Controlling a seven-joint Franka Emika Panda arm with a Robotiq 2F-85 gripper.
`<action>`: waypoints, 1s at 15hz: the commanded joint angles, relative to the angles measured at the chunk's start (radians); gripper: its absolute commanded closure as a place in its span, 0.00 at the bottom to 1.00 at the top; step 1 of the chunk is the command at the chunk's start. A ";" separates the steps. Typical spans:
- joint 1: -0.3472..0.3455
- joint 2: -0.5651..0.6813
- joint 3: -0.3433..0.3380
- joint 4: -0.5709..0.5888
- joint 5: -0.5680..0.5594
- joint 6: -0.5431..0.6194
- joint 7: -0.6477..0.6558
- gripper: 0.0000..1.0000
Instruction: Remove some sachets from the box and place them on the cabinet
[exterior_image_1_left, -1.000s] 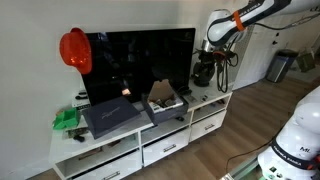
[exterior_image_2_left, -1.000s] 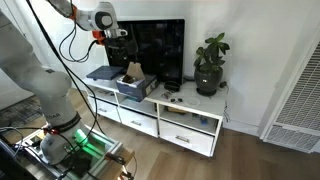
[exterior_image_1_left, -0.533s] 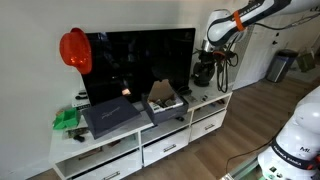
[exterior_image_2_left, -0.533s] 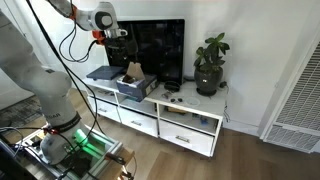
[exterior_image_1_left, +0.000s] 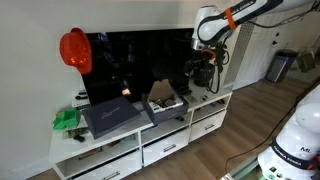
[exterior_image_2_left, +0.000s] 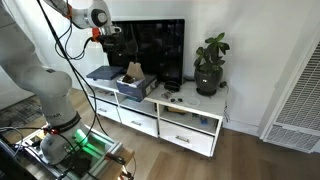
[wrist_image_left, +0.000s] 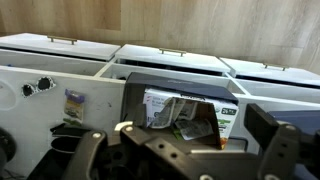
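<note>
The long white cabinet (exterior_image_1_left: 165, 150) carries a dark TV (exterior_image_1_left: 140, 60) along its far edge, leaving the near strip for unloading. The box (exterior_image_2_left: 133, 84) sits in front of the screen, flap raised (so the contents can be reached from above). The gripper (wrist_image_left: 180, 158) hangs above it, spread wide and empty, framing the sachets (wrist_image_left: 185, 115), likely lining up a descent.

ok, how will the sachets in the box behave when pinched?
The sachets look thin and crumpled, so probably floppy and light. They lie overlapped, so one pinch may drag several. The box looks small and might shift.
</note>
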 joint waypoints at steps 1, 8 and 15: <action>0.018 0.121 0.072 0.143 -0.097 -0.088 0.218 0.00; 0.065 0.346 0.066 0.286 -0.344 -0.076 0.561 0.00; 0.165 0.583 -0.030 0.425 -0.497 0.025 0.749 0.00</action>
